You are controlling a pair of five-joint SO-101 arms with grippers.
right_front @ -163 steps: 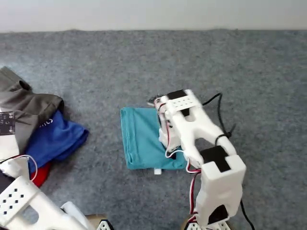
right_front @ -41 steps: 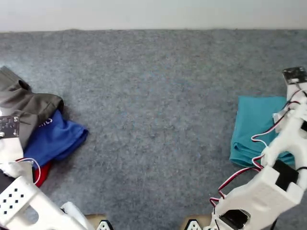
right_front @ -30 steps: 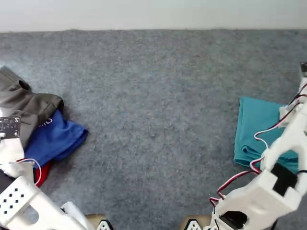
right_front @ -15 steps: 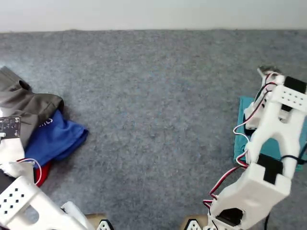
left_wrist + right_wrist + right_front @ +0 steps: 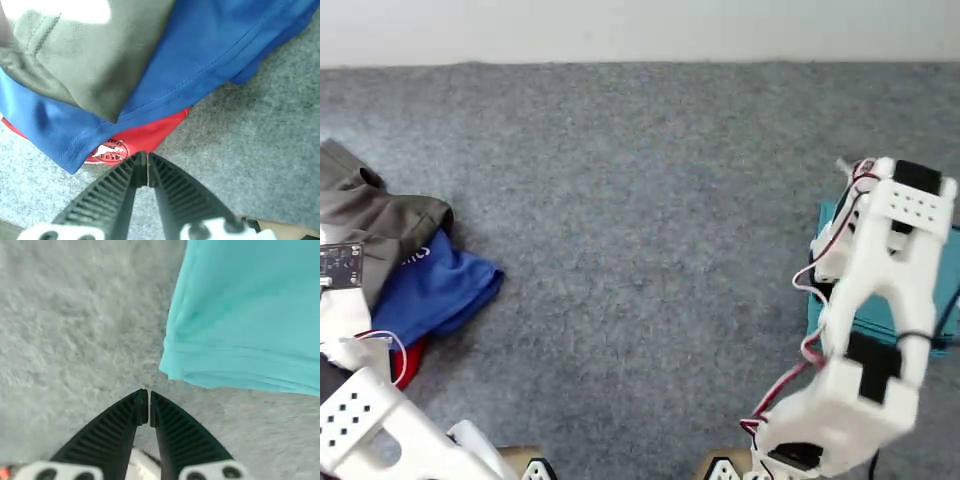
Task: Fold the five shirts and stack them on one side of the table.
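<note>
A folded teal shirt (image 5: pixel 944 300) lies at the table's right edge, partly hidden under my right arm (image 5: pixel 880 270). My right gripper (image 5: pixel 149 401) is shut and holds nothing. Its tips hang over bare carpet just off the corner of the teal shirt (image 5: pixel 250 315). At the far left lies a loose pile: an olive-grey shirt (image 5: pixel 370 215) on top, then a blue shirt (image 5: pixel 440 285), and a red shirt (image 5: pixel 408 362) peeking out below. My left gripper (image 5: pixel 148 164) is shut and empty, just above the edge of the red shirt (image 5: pixel 145 137), beside the blue shirt (image 5: pixel 200 65) and the olive-grey shirt (image 5: pixel 90 65).
Grey carpet (image 5: pixel 640 200) covers the table, with open room across the middle and back. A pale wall runs along the far edge. My left arm (image 5: pixel 360 420) sits at the front left corner, next to the pile.
The teal shirt went from the table's middle to the right edge. The right arm has since let go and swung back over the shirt's left side. The left arm stayed still.
</note>
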